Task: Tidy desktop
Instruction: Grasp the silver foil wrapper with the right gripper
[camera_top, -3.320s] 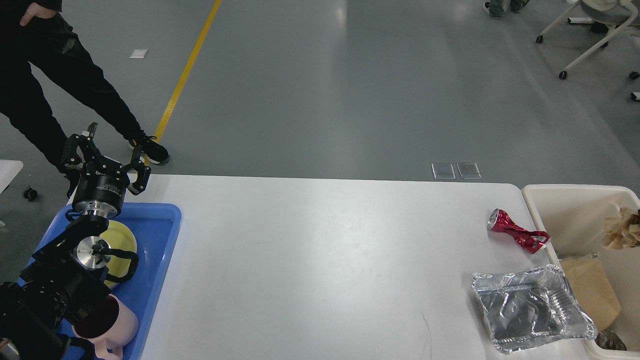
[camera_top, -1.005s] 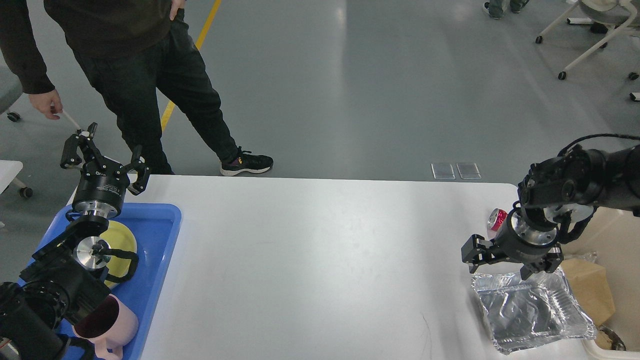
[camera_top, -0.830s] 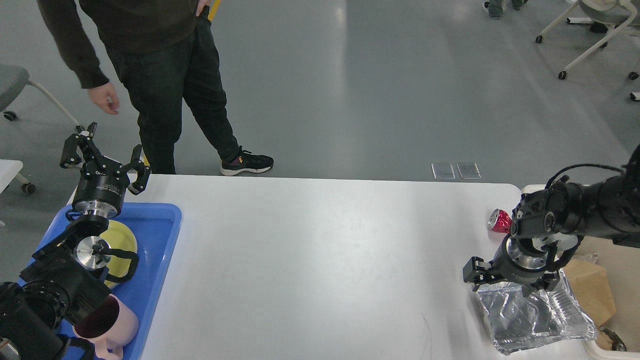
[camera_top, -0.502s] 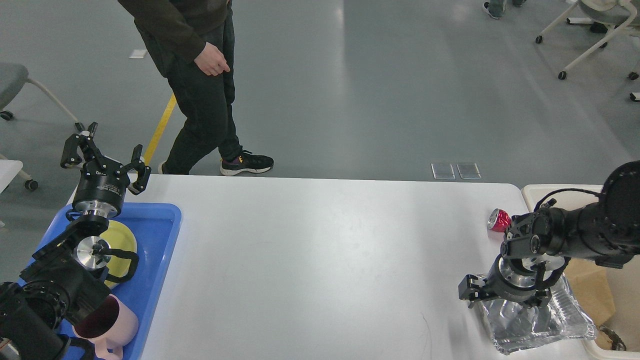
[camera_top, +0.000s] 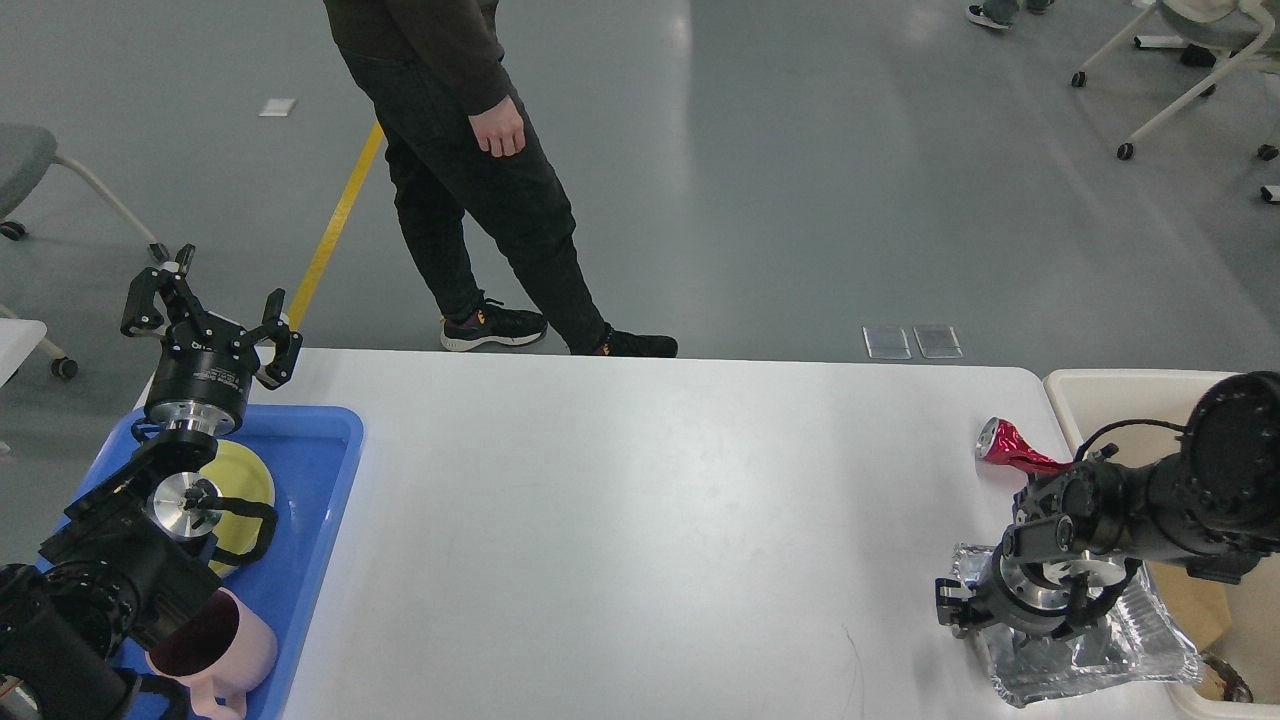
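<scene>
The white table (camera_top: 620, 520) fills the lower view, its far edge running straight across and its far right corner rounded. Its whole middle is bare, giving wide room between the two arms.

At the left edge sits a blue tray (camera_top: 320, 480) holding a yellow plate (camera_top: 245, 470) and a pink mug (camera_top: 225, 650). The left gripper (camera_top: 210, 310) hangs above the tray's far end, jaws spread wide and holding nothing.

Near the right edge lies a crushed red can (camera_top: 1010, 450), and nearer, a foil tray (camera_top: 1090, 650). The right gripper (camera_top: 1020, 615) is down at the foil tray's left rim; I cannot tell how its jaws stand.

A cream bin (camera_top: 1110, 400) stands just beside the table's right edge.

No writing can be read.

Beyond lies grey floor with a yellow line (camera_top: 335, 215) and a person (camera_top: 470, 150) walking.
</scene>
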